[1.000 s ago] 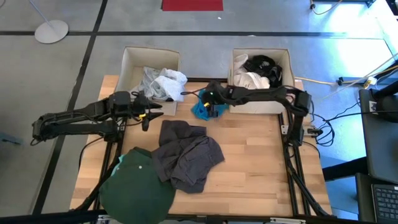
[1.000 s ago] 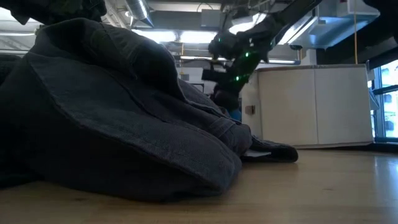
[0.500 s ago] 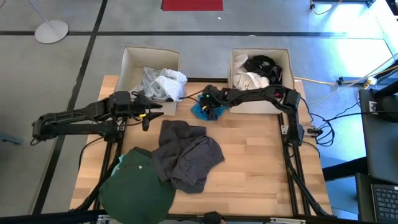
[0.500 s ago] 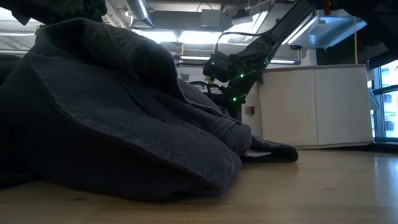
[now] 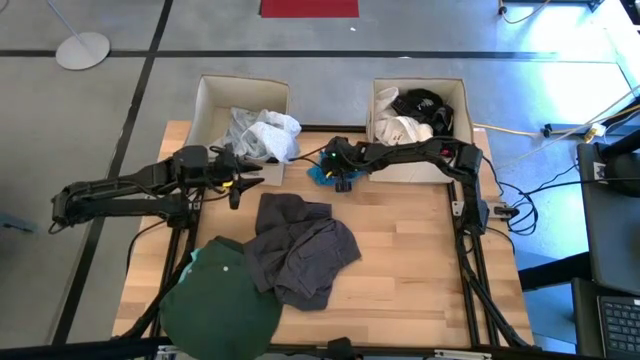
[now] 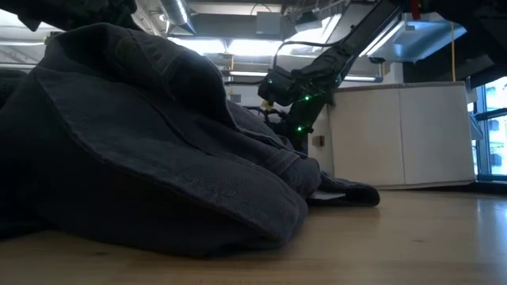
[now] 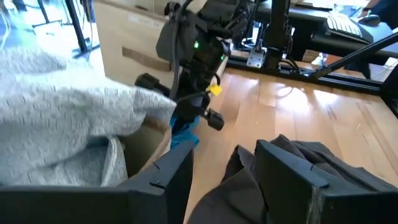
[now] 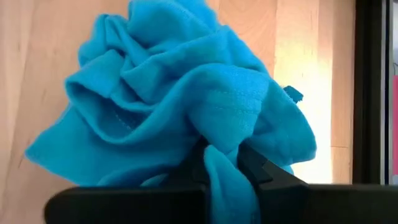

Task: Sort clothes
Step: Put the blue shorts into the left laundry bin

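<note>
The right claw (image 8: 225,163) is pinched tight on a fold of the turquoise garment (image 8: 180,93), which lies bunched on the bench (image 5: 400,260) directly beneath it: the pick-up step. Next, likely lifting it toward a box (image 5: 455,95). The left claw (image 7: 221,171) waits partly open beside the dark grey garment (image 5: 300,245).

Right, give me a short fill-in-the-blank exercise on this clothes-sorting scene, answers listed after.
1. The right gripper is shut on the ____ garment.
2. That garment lies between the two beige ____.
3. The dark grey garment partly overlaps the dark ____ one.
4. The left gripper, beside the left box, is ____.

Missing words: turquoise; boxes; green; open
</note>
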Robot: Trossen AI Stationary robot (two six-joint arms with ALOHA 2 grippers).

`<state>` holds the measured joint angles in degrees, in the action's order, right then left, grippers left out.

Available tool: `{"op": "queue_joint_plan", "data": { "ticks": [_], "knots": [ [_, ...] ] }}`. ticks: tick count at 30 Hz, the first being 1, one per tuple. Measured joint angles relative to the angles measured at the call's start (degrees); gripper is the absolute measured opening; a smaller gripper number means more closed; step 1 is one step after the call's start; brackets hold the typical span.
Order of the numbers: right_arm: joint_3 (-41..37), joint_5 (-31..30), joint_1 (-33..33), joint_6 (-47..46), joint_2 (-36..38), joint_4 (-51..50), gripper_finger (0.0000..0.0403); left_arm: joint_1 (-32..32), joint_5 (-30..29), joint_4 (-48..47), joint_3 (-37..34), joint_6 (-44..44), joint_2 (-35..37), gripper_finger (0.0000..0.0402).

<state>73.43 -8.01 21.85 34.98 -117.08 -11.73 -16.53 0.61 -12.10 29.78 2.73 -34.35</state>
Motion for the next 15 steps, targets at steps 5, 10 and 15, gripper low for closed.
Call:
{"op": "queue_joint_plan", "data": {
  "ticks": [5, 10, 15],
  "knots": [
    [2.3, -1.4, 0.0, 0.1, 0.3, -2.5, 0.0029, 0.0, -1.8, 1.2, 0.0, -0.4, 0.1, 0.0162],
    [4.8, -1.7, 0.0, 0.1, 3.9, -2.1, 0.0025, 0.0, -6.3, 1.2, 0.0, -1.7, 0.1, 0.0162],
    [6.2, -1.5, -0.1, 0.1, 6.8, -2.2, 0.0025, 0.0, -11.1, 1.2, 0.0, -2.0, 0.7, 0.0162]
  ]
}}
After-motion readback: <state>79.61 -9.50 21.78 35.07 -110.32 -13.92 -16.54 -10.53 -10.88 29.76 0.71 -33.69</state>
